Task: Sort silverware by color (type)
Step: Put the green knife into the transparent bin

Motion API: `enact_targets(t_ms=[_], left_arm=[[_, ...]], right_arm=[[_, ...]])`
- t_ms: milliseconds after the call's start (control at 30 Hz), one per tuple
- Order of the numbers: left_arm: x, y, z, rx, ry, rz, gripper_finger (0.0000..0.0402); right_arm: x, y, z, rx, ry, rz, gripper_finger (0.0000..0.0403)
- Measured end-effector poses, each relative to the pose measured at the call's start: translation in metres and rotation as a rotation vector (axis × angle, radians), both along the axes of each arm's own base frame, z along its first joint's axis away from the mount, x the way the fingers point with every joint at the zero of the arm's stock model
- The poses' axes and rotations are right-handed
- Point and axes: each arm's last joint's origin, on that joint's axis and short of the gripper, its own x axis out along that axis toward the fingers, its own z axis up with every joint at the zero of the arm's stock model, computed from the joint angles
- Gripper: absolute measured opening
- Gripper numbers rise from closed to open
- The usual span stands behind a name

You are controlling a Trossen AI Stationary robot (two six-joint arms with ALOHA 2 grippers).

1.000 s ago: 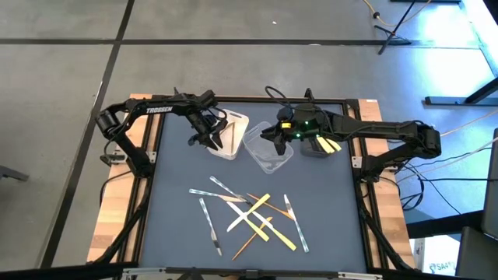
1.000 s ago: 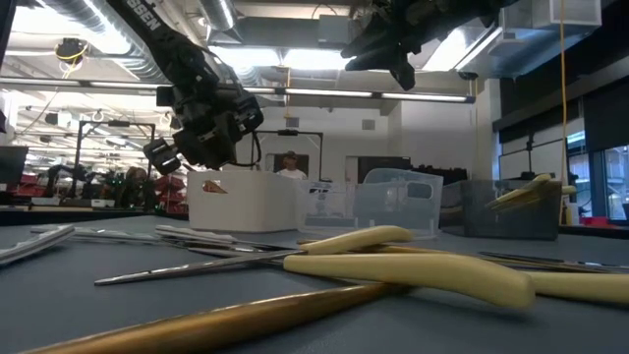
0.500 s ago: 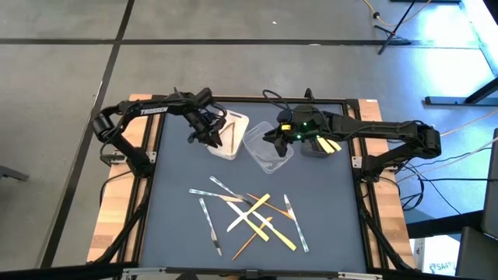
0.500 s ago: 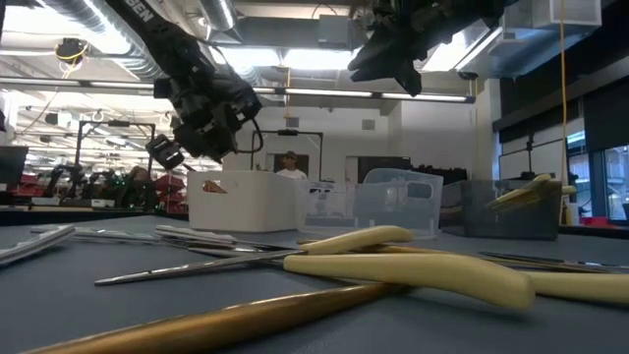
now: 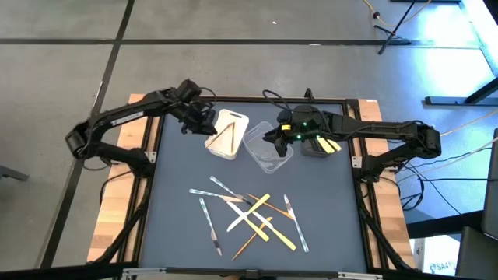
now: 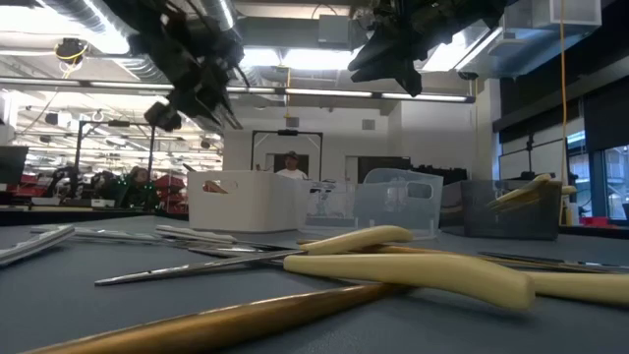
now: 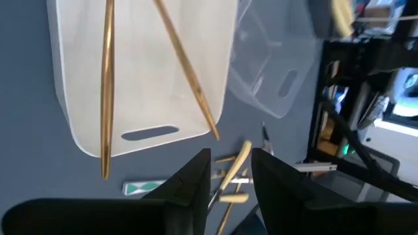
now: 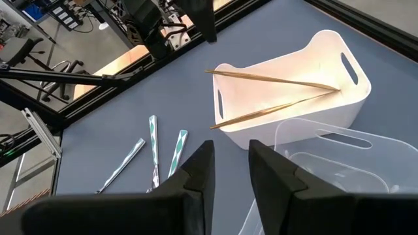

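The sorting is partly done. Two tan wooden pieces (image 8: pixel 274 91) lie propped across the white tub (image 5: pixel 228 134), yellow pieces (image 5: pixel 327 145) stick out of the dark grey tub (image 5: pixel 315 148), and the clear tub (image 5: pixel 267 148) between them looks empty. About a dozen pieces of silverware (image 5: pixel 249 216) lie crossed in a loose pile on the near half of the desk (image 5: pixel 179 225), well apart from the tubs.

The step in hand looks like the gap between a drop and the next pick. The left end effector (image 5: pixel 196 118) hangs just beside the white tub's outer edge. In its wrist view the fingers (image 7: pixel 189 186) stand a little apart with nothing between them, so it is released and empty. The right end effector (image 5: pixel 274 137) hovers over the clear tub; its fingers (image 8: pixel 196 176) also show a narrow gap and hold nothing.

Next, one arm likely has to reach down to the pile and single out one piece. The overlaps make that awkward: a clear piece at the pile's edge seems easier to take than a yellow one pinned under others.
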Motion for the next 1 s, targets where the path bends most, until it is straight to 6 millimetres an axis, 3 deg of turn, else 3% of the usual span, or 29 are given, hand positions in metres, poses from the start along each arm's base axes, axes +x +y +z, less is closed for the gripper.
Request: enact_targets(t_ms=[400, 667, 1000], left_arm=[[-0.022, -0.035, 0.042, 0.243, -0.09, 0.022, 0.0104], [-0.021, -0.072, 0.055, 0.472, -0.137, -0.183, 0.0104], [-0.009, -0.117, 0.055, 0.56, -0.182, -0.451, 0.0104]], right_arm=[[0.0, 0.0, 0.0, -0.001, 0.001, -0.002, 0.0081], [0.0, 0.0, 0.0, -0.001, 0.001, -0.002, 0.0081], [0.0, 0.0, 0.0, -0.001, 0.001, -0.002, 0.0081]])
